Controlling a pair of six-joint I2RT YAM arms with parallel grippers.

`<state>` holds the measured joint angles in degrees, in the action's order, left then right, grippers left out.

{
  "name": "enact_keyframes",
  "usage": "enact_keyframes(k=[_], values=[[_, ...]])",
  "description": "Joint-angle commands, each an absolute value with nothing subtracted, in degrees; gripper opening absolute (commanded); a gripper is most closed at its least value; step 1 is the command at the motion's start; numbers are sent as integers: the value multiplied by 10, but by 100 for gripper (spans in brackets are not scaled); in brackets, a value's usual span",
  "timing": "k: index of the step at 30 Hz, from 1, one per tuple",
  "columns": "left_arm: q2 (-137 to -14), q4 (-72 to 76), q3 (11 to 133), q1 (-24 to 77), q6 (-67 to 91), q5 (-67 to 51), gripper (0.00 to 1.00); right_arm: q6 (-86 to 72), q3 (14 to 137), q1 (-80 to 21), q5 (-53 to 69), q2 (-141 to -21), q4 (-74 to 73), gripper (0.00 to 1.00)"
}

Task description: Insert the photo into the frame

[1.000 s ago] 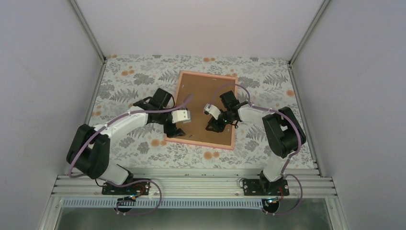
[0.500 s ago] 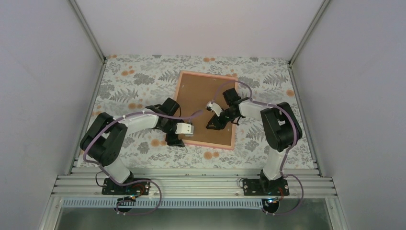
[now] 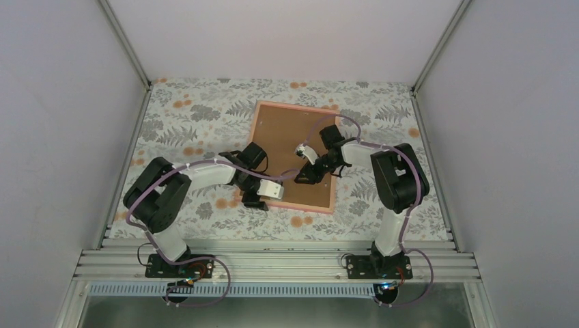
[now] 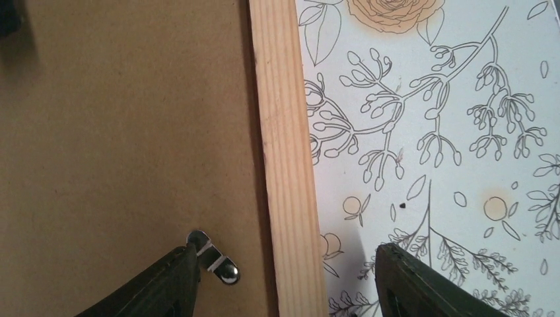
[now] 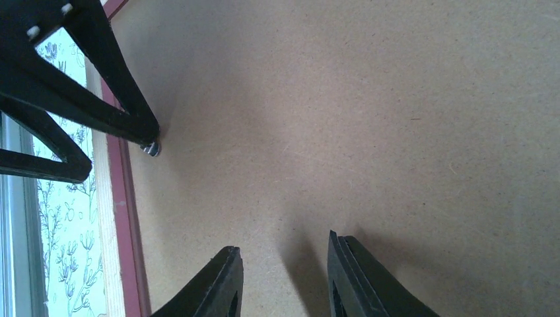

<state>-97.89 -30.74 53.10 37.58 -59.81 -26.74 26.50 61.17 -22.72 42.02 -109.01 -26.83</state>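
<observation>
The pink frame (image 3: pixel 307 208) lies face down on the flowered table, filled by a brown backing board (image 3: pixel 287 137). The photo is hidden. My left gripper (image 3: pixel 254 199) is open at the frame's near left corner. In the left wrist view it (image 4: pixel 285 252) straddles the wooden frame edge (image 4: pixel 284 165), and its left finger touches a small metal clip (image 4: pixel 214 261) on the board (image 4: pixel 119 132). My right gripper (image 3: pixel 301 179) is open and empty, low over the board's near part (image 5: pixel 363 119). In the right wrist view its jaws (image 5: pixel 284 243) stand a little apart.
The flowered tablecloth (image 3: pixel 198 116) surrounds the frame. Grey walls and metal posts close in the left, right and back. A metal rail (image 3: pixel 273 263) with the arm bases runs along the near edge. The left gripper's fingers (image 5: pixel 112 86) show in the right wrist view.
My left gripper has moved nearer and rightward along the frame's left edge to its near left corner. The right gripper has stayed over the board, barely shifting.
</observation>
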Motion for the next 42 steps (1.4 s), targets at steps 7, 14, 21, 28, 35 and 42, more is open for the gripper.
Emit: enact_keyframes(k=[7, 14, 21, 28, 35, 42], values=[[-1010, -383, 519, 414, -695, -249, 48, 262, 596, -222, 328, -1136, -281, 34], [-1000, -414, 512, 415, -732, -224, 34, 269, 592, -221, 324, -1130, -279, 34], [-960, -442, 508, 419, -748, -210, 33, 274, 584, -220, 322, -1129, -276, 34], [-918, -433, 619, 384, -614, -268, 43, 271, 583, -221, 345, -1112, -278, 34], [-958, -370, 747, 290, -440, -285, 49, 258, 593, -221, 371, -1088, -277, 35], [-937, -361, 662, 295, -533, -222, 48, 256, 588, -225, 376, -1082, -279, 35]])
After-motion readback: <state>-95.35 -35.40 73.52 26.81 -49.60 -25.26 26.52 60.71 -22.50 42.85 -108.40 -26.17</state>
